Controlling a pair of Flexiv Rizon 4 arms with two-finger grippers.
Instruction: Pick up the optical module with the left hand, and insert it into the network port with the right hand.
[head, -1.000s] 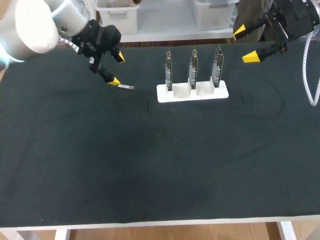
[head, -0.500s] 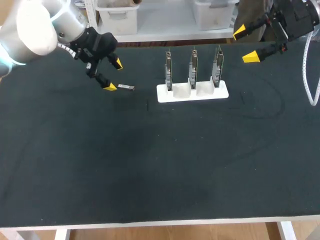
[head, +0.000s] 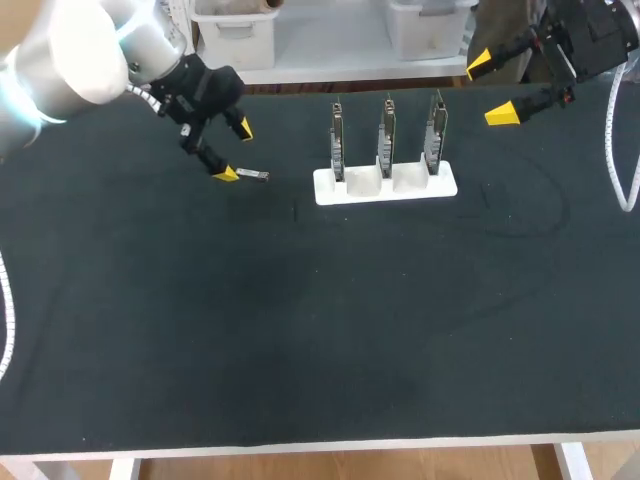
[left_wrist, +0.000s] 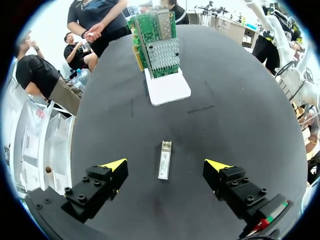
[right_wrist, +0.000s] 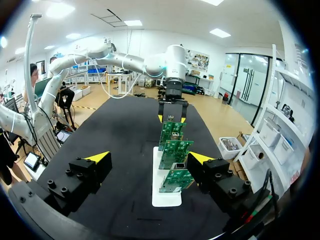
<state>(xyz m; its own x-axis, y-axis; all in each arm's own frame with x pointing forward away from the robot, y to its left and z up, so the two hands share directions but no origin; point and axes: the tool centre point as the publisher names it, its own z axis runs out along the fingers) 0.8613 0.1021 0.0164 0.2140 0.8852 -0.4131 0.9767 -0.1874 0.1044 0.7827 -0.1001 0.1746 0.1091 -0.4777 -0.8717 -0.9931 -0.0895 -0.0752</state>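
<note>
Table (head: 100, 300): a black surface on which the white stand is placed, in the rear half and a little right of the middle.

Left arm (head: 70, 50): it comes in from the rear left corner and ends to the left of the white stand (head: 440, 183).

Left gripper (head: 235, 150): it is seen left of the stand and well apart from it. The two yellow-tipped fingers are spread wide and nothing is clamped by them. In the left wrist view one finger stands on each side of the optical module, and a gap is seen on both sides.

Optical module (left_wrist: 164, 160): a small silver bar, lying flat on the table to the left of the stand, near it but not touching it. It is not touched by either finger in the wrist view. One short end is turned towards the stand. In the head view the nearer yellow tip is just beside the end that is farther from the stand.

Stand: a flat white base, resting on the table.

Network cards (head: 386, 135): three green boards are held upright in the stand, side by side in one row. Which of them carries the port cannot be told.

Right gripper (head: 490, 89): it is kept behind the stand and to its right, apart from it. Its fingers are wide apart and nothing is held. In the right wrist view the stand is seen ahead of it, with the cards lined up one behind another.

White cable (head: 612, 150): it hangs down by the right arm, well to the right of the stand.
</note>
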